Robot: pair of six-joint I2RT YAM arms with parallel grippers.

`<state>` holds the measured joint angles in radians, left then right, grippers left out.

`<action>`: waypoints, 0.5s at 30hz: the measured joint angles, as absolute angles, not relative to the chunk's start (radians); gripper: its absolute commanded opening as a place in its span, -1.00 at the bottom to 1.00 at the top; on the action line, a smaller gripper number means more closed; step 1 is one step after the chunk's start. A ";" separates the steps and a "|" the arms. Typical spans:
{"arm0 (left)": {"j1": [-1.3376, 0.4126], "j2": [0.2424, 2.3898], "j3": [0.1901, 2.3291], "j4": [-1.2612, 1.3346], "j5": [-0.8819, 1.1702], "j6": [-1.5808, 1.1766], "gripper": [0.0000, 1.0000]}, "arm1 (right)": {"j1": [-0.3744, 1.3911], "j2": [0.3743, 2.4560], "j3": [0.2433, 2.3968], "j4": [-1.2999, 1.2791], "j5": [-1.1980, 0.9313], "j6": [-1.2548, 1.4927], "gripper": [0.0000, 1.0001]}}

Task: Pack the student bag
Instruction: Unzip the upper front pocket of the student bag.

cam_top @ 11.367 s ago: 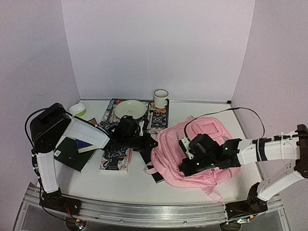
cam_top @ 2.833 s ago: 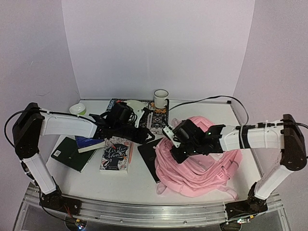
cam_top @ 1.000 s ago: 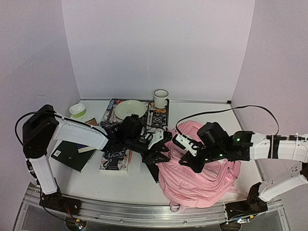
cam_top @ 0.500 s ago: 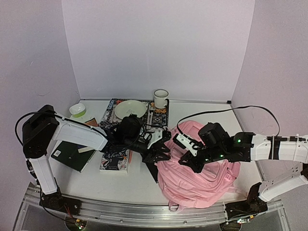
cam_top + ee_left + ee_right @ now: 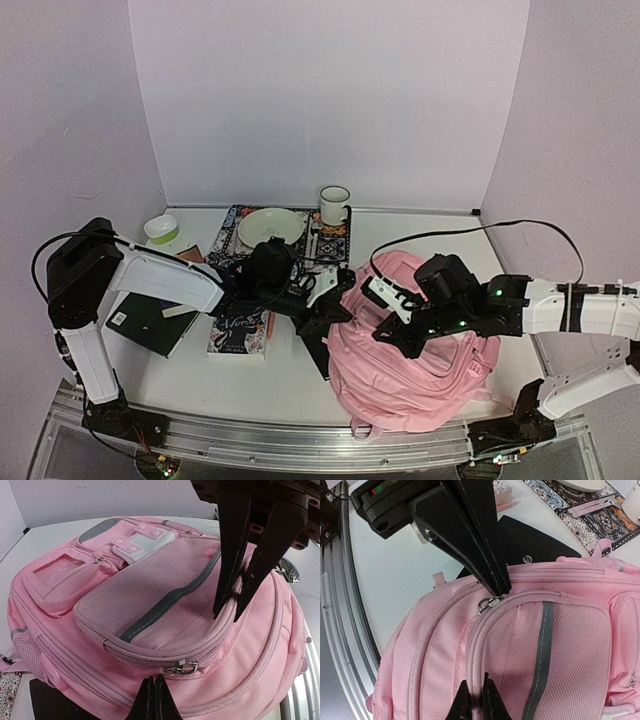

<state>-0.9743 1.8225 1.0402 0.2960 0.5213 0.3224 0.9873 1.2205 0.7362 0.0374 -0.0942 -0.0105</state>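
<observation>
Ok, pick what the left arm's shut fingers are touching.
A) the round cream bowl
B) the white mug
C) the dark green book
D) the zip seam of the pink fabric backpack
D: in the right wrist view the shut left fingers meet the zip seam of the pink fabric backpack, their tips right beside its metal zip pull.

Student bag (image 5: 420, 365) x1, pink, centre-right. Bowls x2: cream bowl (image 5: 272, 227) upper centre, small green bowl (image 5: 160, 228) upper left. Mug (image 5: 334, 204) x1, white, upper centre. Books x4, left-centre: green book (image 5: 138, 322), blue book (image 5: 178, 306) mostly under an arm, illustrated book (image 5: 238, 335), black book (image 5: 315, 352). Patterned mat (image 5: 232, 222) under bowl & mug: 1, edges unclear. Grippers x2, mid-frame: left gripper (image 5: 335, 308), right gripper (image 5: 388, 326).
</observation>
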 measured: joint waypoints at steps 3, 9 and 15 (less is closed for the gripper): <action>-0.974 1.822 1.041 0.297 0.519 0.318 -1.00 | 0.987 1.216 0.736 0.036 -0.094 -0.010 -1.00; -0.973 1.822 1.045 0.297 0.522 0.328 -0.38 | 0.987 1.206 0.736 0.027 -0.097 -0.011 -1.00; -0.964 1.820 1.045 0.298 0.528 0.366 -0.07 | 0.987 1.205 0.736 0.023 -0.119 -0.011 -1.00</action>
